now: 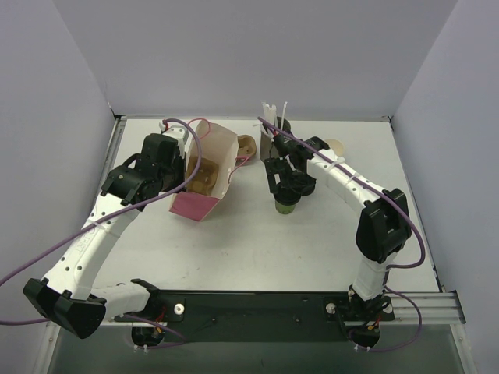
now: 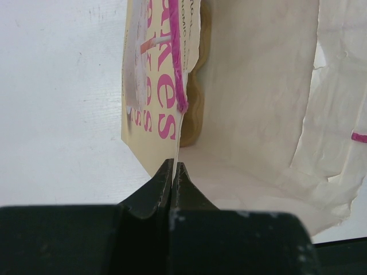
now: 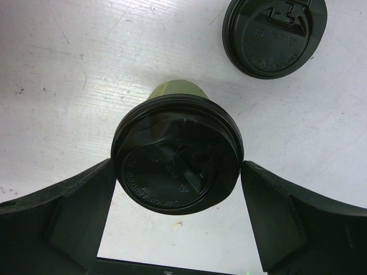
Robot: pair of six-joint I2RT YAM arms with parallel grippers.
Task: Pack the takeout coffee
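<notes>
Upright on the tabletop (image 3: 51, 63): takeout coffee (image 3: 172, 97), black lid (image 3: 178, 157) on, between wide jaws of right claw (image 3: 178, 172); gripping or merely flanking, cannot tell. Left claw (image 2: 174, 172) clenched on paper bag (image 2: 258, 86) edge. Probably light, thin-walled, crushable; grip gently under the rim.

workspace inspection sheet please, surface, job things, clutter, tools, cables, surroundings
surface: white table, scuffed
job's things: green cup, lidded, upright; paper bag standing upright, mouth open
clutter: spare black lid beside the cup; straw holder at the back
tools: left tool shut on the bag's edge; right tool flanks the lidded cup, contact unclear
cables: purple cables along both arms
surroundings: plain pale walls on three sides
</notes>
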